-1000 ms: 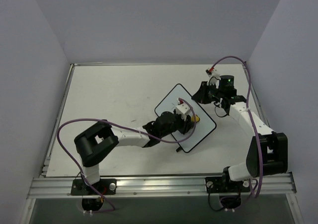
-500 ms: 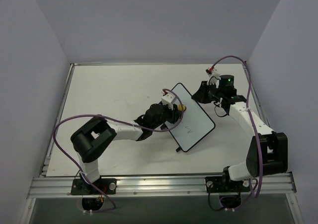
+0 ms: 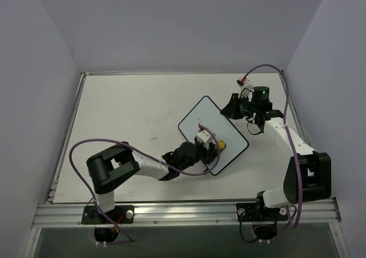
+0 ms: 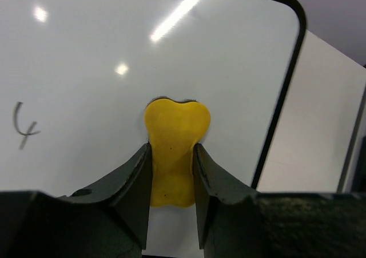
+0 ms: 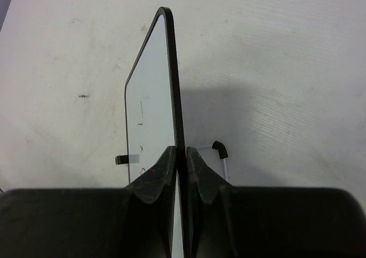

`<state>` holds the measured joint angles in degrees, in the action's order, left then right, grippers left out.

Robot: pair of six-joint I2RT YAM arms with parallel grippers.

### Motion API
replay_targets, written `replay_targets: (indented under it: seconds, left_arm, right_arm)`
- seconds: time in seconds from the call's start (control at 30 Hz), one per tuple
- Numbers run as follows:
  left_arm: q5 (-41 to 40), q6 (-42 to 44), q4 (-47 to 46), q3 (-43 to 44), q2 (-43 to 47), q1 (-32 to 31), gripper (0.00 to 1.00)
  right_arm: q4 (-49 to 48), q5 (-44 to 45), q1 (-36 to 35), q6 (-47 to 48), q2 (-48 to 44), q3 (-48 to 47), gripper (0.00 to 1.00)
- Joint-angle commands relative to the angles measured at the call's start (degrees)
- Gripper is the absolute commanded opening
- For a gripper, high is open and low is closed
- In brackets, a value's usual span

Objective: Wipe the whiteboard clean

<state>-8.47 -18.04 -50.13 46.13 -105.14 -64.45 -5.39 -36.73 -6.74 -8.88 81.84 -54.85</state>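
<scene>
The whiteboard [image 3: 201, 119] is a white board with a thin black frame, lying tilted mid-table. My left gripper [image 3: 215, 147] is shut on a small yellow bone-shaped eraser [image 4: 174, 149] and presses it on the board's near right part [image 4: 171, 52]. A faint dark mark [image 4: 23, 126] shows on the board left of the eraser. My right gripper [image 3: 233, 110] is shut on the board's far right edge [image 5: 174, 98]; its fingers [image 5: 160, 172] pinch the black frame. Faint writing shows on the board's face in the right wrist view.
The white table [image 3: 126, 115] is walled by lavender panels on three sides. A metal rail [image 3: 183, 212] runs along the near edge. A small black foot [image 5: 220, 149] of the board sticks out behind it. Purple cables loop from both arms.
My left gripper swept the eraser from the board's right part up to about its middle, then back down to the near right corner. The right gripper and the board stayed in place.
</scene>
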Motion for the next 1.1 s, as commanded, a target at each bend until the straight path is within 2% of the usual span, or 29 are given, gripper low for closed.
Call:
replay_targets:
  seconds: [0.0, 0.17, 0.43, 0.7, 1.07]
  left_arm:
    - [2.1, -2.2, 1.1, -1.7, -3.0, -3.5, 0.02]
    - [2.8, -1.8, -0.3, -1.7, -4.1, -4.5, 0.02]
    - [-3.9, -2.1, 1.6, -1.5, -5.2, -5.0, 0.02]
    - [-5.8, -4.0, 0.5, -3.7, -4.9, 1.2, 0.02]
    - [-3.4, -5.5, -0.8, -4.6, -4.8, 10.5, 0.02]
  right_arm:
    - [-2.9, -4.8, -1.3, -1.4, -3.3, -0.7, 0.00]
    - [-2.4, -4.8, -1.3, -1.2, -3.3, -1.0, 0.00]
    - [-2.4, -4.8, -1.3, -1.2, -3.4, -0.8, 0.00]
    - [-2.3, -4.8, -1.6, -1.3, -3.4, -0.9, 0.00]
    - [-2.4, -4.8, -2.0, -1.0, -3.7, -0.3, 0.00]
